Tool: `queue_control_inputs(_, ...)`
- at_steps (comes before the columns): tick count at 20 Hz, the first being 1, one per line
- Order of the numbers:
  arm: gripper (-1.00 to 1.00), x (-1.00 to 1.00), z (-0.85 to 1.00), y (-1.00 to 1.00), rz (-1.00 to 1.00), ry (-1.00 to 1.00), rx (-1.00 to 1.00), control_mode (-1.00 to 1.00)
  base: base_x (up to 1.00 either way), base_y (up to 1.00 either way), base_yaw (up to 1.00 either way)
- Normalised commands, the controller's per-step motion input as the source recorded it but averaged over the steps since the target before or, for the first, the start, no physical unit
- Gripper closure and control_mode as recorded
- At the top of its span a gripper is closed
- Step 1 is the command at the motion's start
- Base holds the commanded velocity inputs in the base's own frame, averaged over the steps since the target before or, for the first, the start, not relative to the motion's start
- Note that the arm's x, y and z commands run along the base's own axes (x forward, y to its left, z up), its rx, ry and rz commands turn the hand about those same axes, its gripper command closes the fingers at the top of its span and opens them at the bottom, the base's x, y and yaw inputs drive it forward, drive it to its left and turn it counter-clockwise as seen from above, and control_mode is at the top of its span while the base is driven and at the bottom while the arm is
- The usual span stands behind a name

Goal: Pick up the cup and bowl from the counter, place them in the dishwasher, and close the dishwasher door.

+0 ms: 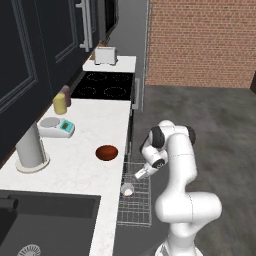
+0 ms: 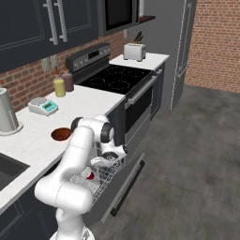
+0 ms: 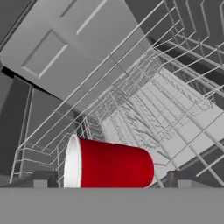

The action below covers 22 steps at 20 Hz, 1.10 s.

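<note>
Two dark fingertips (image 3: 40,180) show at the bottom corners of the hand view, spread well apart, with the cup (image 3: 109,163) lying on its side between them in the wire rack (image 3: 175,109); whether they touch it cannot be told. The cup's pale rim points to the left of that view. From the left base view the cup (image 1: 127,189) shows as a small pale-mouthed shape near the rack's (image 1: 136,210) worktop side, just below the end effector (image 1: 138,175), which reaches down over the rack. The right base view gives the cup (image 2: 88,176) as a red spot in the rack (image 2: 101,180), partly hidden by the arm, above the lowered dishwasher door (image 2: 123,187).

Farther back, the bowl (image 1: 106,152) sits on the white worktop (image 1: 80,165) near its front edge, well apart from the cup. Behind it stand a grey scale (image 1: 56,127) with a teal display, a yellow jar (image 1: 59,104) and a paper towel roll on a holder. Beyond lie the black hob (image 1: 103,85) and a toaster (image 1: 105,55).
</note>
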Motion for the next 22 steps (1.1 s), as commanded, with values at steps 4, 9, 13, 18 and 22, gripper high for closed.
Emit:
queue_control_inputs(4, -1.0, -0.37, 0.85, 0.0, -0.03, 0.0, 0.01, -1.0, 0.0, 0.0, 0.0)
queue_control_inputs(9, -1.0, -0.42, 0.87, 0.0, -0.01, 0.11, 0.08, -1.0, 0.0, 0.0, 0.0)
queue_control_inputs(13, -1.0, -0.26, 1.0, 0.0, -0.07, 0.12, 0.03, -1.0, 0.0, 0.0, 0.0)
queue_control_inputs(18, -1.0, -0.16, 1.0, -0.01, -0.13, 0.16, 0.01, -1.0, 0.0, 0.0, 0.0)
queue_control_inputs(22, -1.0, -0.08, 0.99, 0.02, -0.17, 0.18, 0.0, -1.0, 0.0, 0.0, 0.0)
